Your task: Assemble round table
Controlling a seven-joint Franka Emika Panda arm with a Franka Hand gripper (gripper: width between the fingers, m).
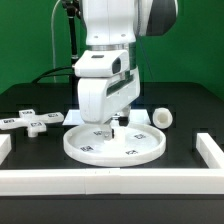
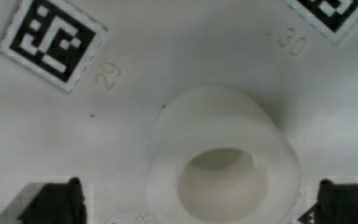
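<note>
Black tabletop (image 1: 190, 108): disc (image 1: 88, 146), leg (image 1: 163, 117), cross-shaped piece (image 1: 36, 122), border bars (image 1: 110, 179).

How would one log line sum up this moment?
end effector open, low over disc centre | leg on exterior view's right | cross on its left

Hidden, cropped or unreadable, both views.
Exterior view: arm (image 1: 110, 55) runs off the upper edge and covers the back rim of the disc (image 1: 113, 147). Pincer (image 1: 113, 127) tips are too small to tell whether they touch the disc. Tags on the disc and on the cross piece (image 1: 38, 122) are too small to read. Front border bar (image 1: 110, 181) runs out of frame at both ends. Wrist view: soft focus throughout, disc rim out of frame. A tag (image 2: 51, 35) and a second tag (image 2: 345, 12) are cropped by the edge. Fingertips (image 2: 51, 203) show only as dark stubs, cropped. Raised marks beside the tags are faint but legible.
</note>
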